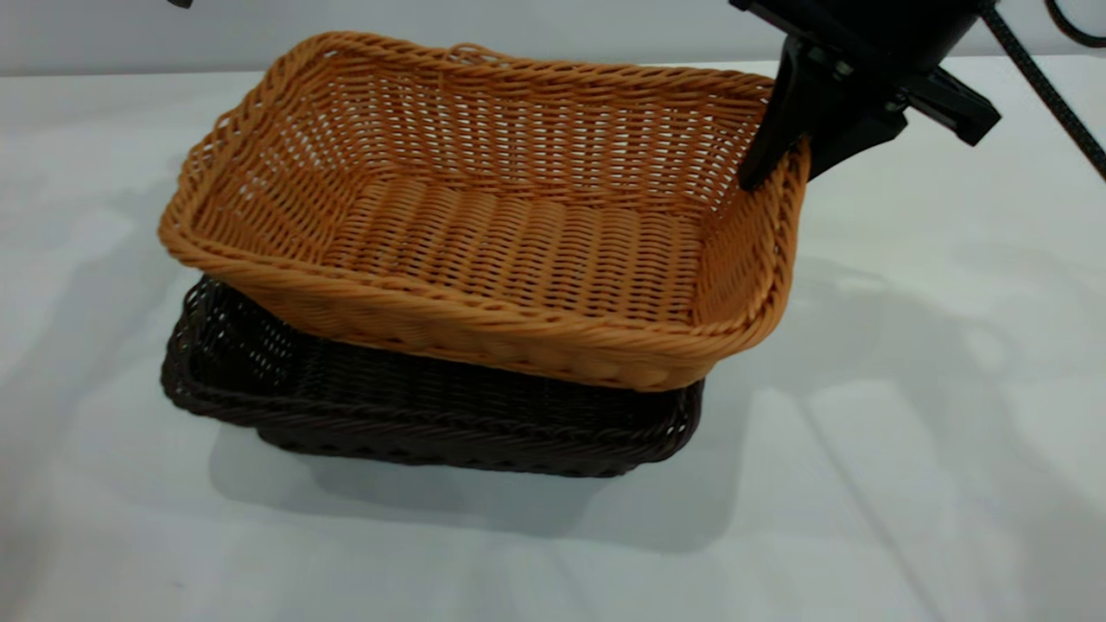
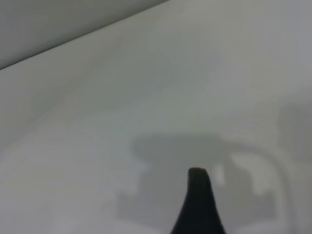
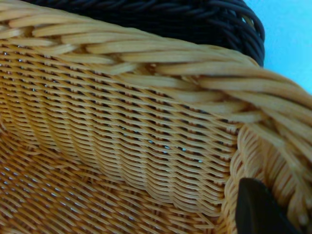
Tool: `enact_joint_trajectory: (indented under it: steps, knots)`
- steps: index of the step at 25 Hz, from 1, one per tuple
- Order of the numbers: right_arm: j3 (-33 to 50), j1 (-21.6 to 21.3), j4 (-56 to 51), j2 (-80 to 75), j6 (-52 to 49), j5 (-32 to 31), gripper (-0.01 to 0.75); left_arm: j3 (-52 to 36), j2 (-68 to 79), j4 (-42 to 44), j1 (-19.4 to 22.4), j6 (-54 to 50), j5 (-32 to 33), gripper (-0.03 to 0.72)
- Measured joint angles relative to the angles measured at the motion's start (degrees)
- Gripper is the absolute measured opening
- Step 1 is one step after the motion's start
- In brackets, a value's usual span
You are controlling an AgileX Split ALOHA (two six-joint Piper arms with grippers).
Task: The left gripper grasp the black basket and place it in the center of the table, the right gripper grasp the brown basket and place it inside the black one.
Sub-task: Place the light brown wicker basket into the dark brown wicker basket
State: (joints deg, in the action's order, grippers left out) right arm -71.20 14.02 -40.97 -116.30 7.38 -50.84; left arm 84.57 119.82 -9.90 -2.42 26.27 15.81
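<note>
Pale grey wall [image 1: 518,26] behind

No text, label, brand mark, number or sign can be read on anything in these views. The left wrist view is soft, so faint marking there might go unseen, but nothing legible appears.
</note>
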Motion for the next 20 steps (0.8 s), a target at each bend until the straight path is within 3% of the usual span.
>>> enact_joint_trajectory:
  steps: [9,20]
  knots:
    - [-4.6,1.2,0.9,-0.6,-1.1,-3.2,0.076,0.0,0.0,0.0,0.0,0.0,0.1,0.518]
    - [-4.9,6.7,0.9,-0.6,-2.0,-1.9,0.076,0.0,0.1,0.0,0.0,-0.2,0.3,0.518]
